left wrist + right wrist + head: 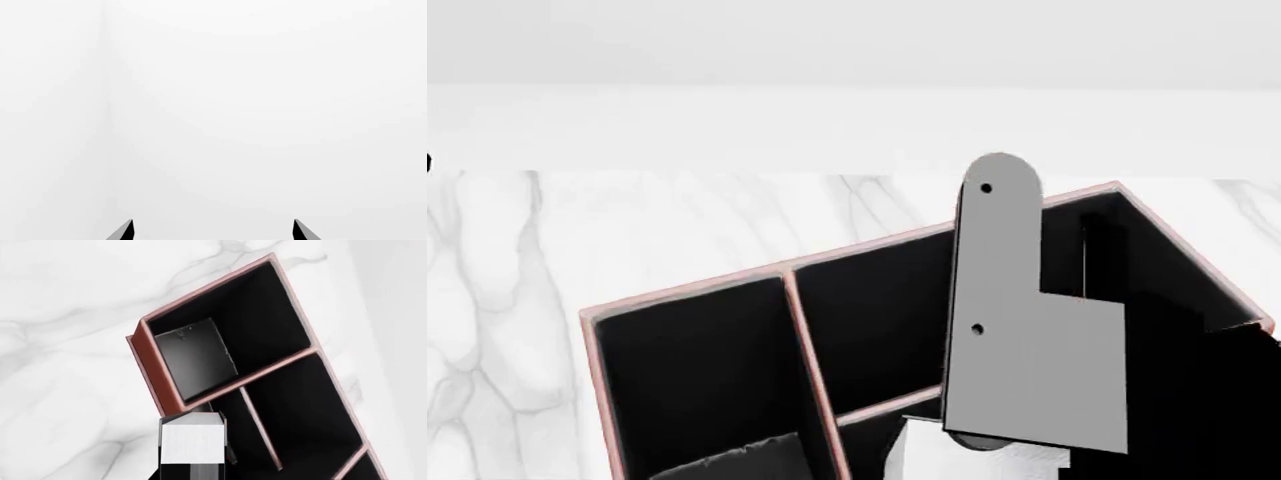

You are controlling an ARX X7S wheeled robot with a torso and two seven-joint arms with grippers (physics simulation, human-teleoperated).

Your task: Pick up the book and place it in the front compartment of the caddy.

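Marble, white with grey veins, is the tabletop point(80, 340) under everything my right wrist camera sees — the caddy point(148, 371) stands on it, reddish-brown outside, black within, with pale rims. From that camera the book point(192, 444) shows end-on: white page block between black covers, held upright just ahead of my right claw point(193, 467) and pinched from both sides. It hangs over the narrow front compartment point(230, 415), close beside the thin reddish bar point(260, 430) that parts the pair of cells; whether it has entered that cell I cannot tell.

My head camera tells less of the book — only a white corner point(954, 455) below the grey link of my right arm point(1014, 340), which blocks the grasp.

My left wrist camera shows only blank white and my left claw point(213, 231), its two dark fingertips point(123, 231) spread apart, nothing between them
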